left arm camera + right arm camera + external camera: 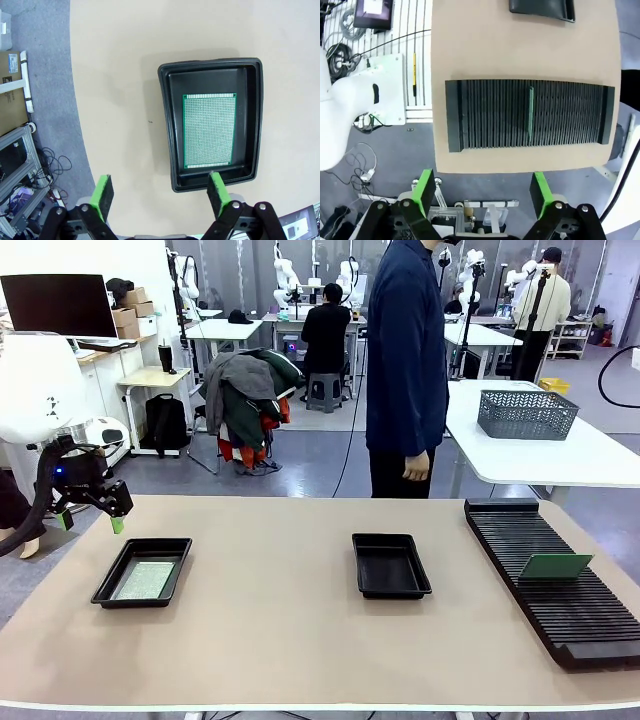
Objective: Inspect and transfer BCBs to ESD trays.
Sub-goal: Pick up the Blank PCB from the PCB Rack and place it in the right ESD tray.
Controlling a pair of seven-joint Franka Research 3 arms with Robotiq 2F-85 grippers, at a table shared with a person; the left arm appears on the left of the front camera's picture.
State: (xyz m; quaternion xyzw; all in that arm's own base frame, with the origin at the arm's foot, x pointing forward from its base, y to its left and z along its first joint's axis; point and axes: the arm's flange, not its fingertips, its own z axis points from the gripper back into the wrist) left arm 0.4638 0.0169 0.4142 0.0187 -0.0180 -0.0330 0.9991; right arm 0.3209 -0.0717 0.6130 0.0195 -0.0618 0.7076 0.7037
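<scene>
**One board trayed, another waiting in the rack**

My left pincer (91, 522) hung released near the bench's (280, 640) left edge, jaws wide. It was just beside the left ESD tray (167, 130), where one BCB (209, 131) lay flat on the floor, square to the walls. My right pincer (482, 190) was equally released, poised off to the side of the ribbed rack (485, 115). There a second BCB (530, 117) stood on edge in a slot, presumably so its faces could be checked and its top edge gripped. The middle ESD tray (391, 565) sat bare, likely meant for that board. A person (405, 360) stood at the far side.
</scene>
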